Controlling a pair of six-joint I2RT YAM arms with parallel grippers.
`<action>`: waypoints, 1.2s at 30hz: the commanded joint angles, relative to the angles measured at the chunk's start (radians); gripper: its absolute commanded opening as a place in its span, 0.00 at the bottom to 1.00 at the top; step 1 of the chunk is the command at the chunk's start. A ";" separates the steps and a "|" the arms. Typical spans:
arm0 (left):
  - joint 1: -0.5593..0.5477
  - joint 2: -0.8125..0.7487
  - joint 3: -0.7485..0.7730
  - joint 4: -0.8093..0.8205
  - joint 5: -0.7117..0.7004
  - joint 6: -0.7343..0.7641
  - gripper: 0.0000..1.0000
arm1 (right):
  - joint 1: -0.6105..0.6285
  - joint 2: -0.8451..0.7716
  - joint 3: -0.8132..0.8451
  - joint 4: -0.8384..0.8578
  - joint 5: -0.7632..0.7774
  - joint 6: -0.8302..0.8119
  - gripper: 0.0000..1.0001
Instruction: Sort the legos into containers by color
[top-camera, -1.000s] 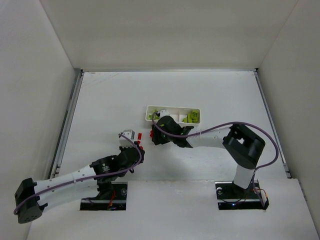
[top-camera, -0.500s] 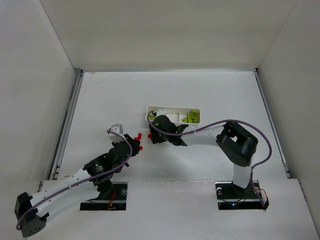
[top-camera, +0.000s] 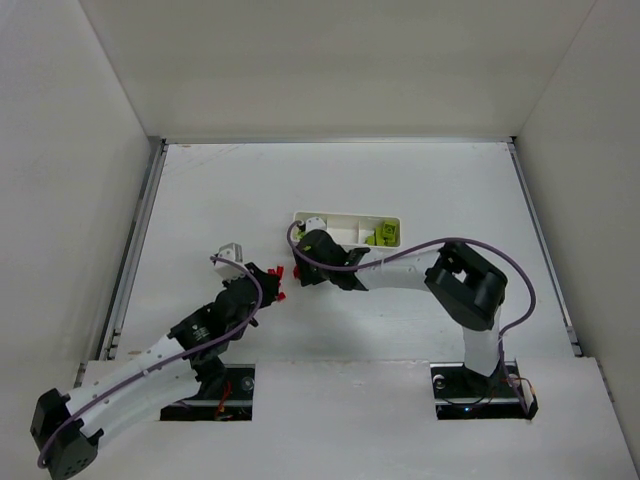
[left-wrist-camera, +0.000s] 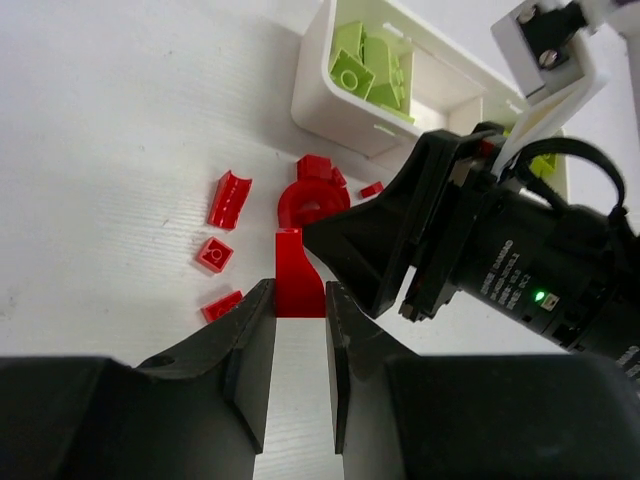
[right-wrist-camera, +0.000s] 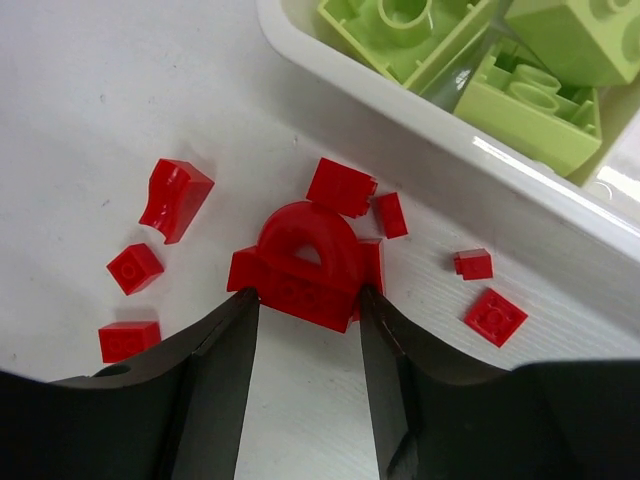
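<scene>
Legos: light, stiff, slick; right claw (right-wrist-camera: 305, 310) part-open straddling red arch (right-wrist-camera: 305, 262); left claw (left-wrist-camera: 298, 345) nips a red brick (left-wrist-camera: 297, 288) by its flat sides

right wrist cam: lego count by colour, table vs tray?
red pieces, loose on the table: 8 (arch cluster counted as 1)
green bricks, in the tray: 3 showing, two cut off by the frame edge
Total: 11 visible

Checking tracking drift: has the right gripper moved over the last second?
Yes. The right gripper slid slightly left along the white tray front wall, staying near the tray's left end.
</scene>
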 joint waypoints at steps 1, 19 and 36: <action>0.030 -0.041 0.006 0.036 -0.010 0.001 0.14 | 0.018 0.015 0.043 -0.014 0.009 -0.016 0.46; 0.081 0.079 0.042 0.174 0.064 0.029 0.14 | 0.068 -0.251 -0.150 0.030 0.083 0.046 0.33; 0.050 0.174 0.075 0.257 0.068 0.036 0.15 | -0.235 -0.342 -0.164 0.084 0.052 0.017 0.34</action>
